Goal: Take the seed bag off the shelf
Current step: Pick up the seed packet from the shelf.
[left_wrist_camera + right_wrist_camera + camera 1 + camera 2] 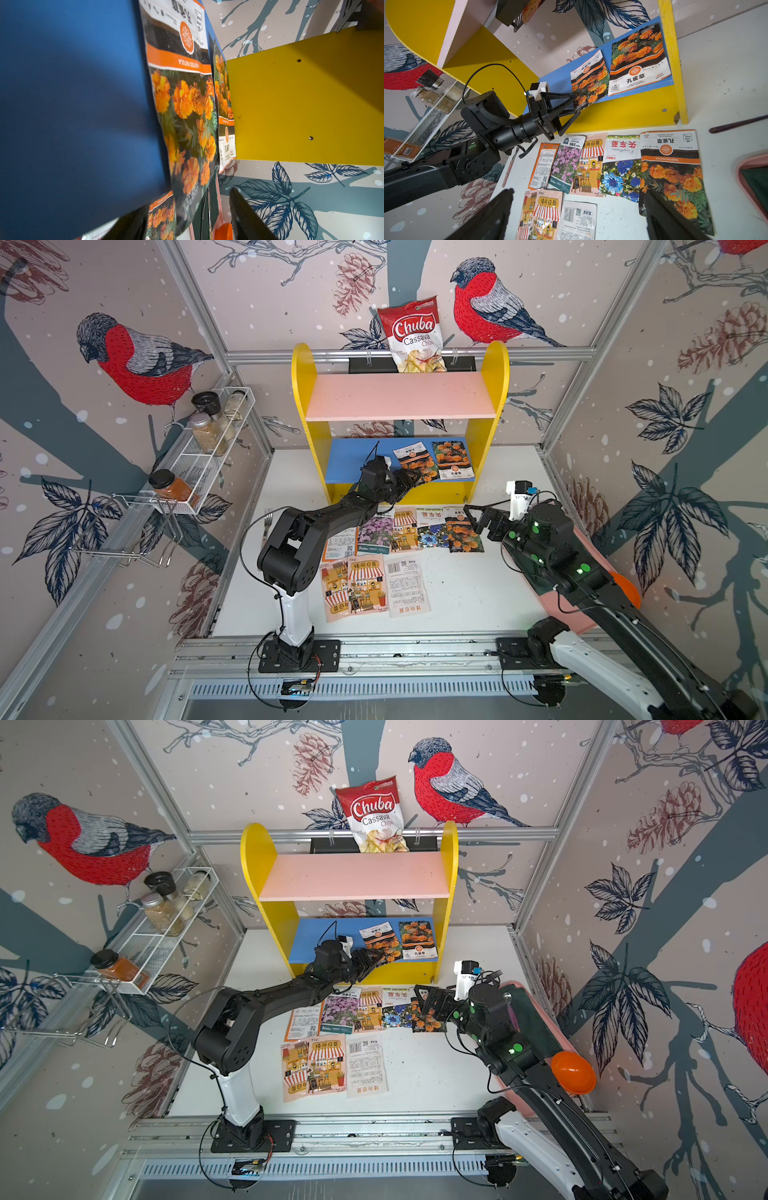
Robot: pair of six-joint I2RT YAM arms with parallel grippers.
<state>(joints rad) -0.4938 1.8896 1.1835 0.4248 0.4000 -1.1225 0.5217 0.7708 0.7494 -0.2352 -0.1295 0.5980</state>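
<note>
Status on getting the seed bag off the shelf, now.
Done: the left gripper is at the shelf, jaws open astride the near corner of the left seed bag. In hand: no grip yet; the bag lies on the blue lower board beside a second seed bag. Left: close, pull it clear, set it down. The right gripper hangs open over the table packets.

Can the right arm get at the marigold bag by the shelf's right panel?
Probably yes: right gripper open before the shelf, the marigold bag lies uncovered, left gripper is at the neighbouring bag.
</note>
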